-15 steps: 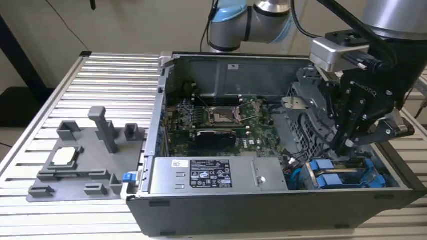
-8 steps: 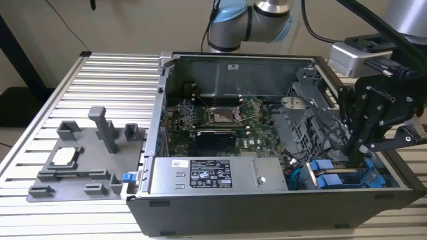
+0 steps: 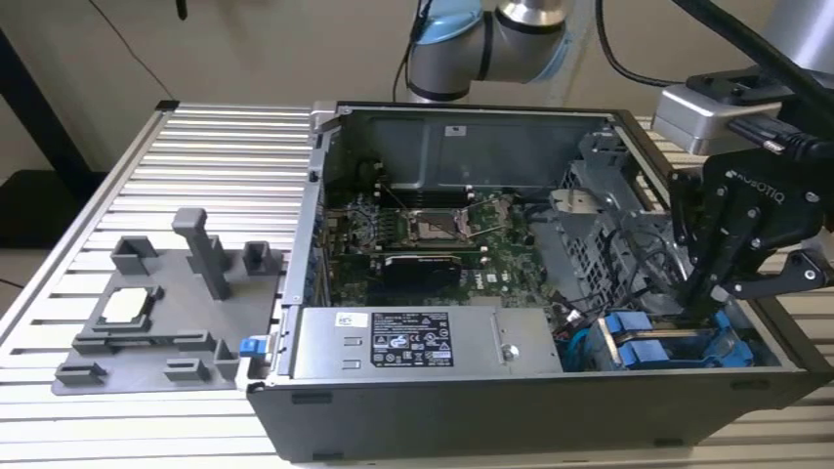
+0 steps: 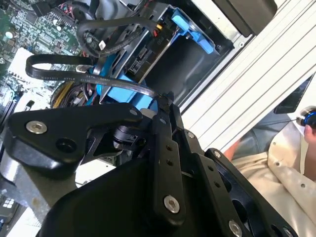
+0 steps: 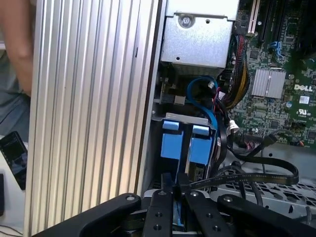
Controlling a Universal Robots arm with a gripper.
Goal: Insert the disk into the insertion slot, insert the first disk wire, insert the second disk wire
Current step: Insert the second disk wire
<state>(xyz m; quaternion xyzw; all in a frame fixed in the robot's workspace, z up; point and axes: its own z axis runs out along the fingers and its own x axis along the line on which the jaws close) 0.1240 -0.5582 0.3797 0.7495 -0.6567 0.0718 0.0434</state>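
My claw [image 3: 710,311] is down inside the open computer case [image 3: 521,410], at the drive bay in the corner on the exterior view's right, near the front wall. The fingers [image 5: 168,185] are clenched close together, tips pinching a thin flat black cable [image 5: 256,173]; in the second wrist view the cable [image 4: 118,84] runs straight into the fingertips [image 4: 165,101].

The disk [image 3: 665,350] sits in the bay slot, seated, just beside the claw tips. Its blue caddy tabs show in both wrist views [image 5: 190,143] [image 4: 190,27]. I cannot tell if the cable's plug touches the disk's connector; the fingers cover that spot.

The grey power-supply box [image 3: 424,342] lies along the front wall, next to the bay, on the exterior view's left of it. It carries a white-and-black label [image 3: 410,339]; the print is too small to make out. The motherboard [image 3: 431,230] fills the case floor behind it.

The case stands on a ribbed aluminium desk [image 3: 209,166]. A grey plastic fixture tray [image 3: 156,313] rests on the desk, right beside the case, on the exterior view's left.

A person's arm [image 5: 17,39] shows at the desk's edge in the first wrist view.
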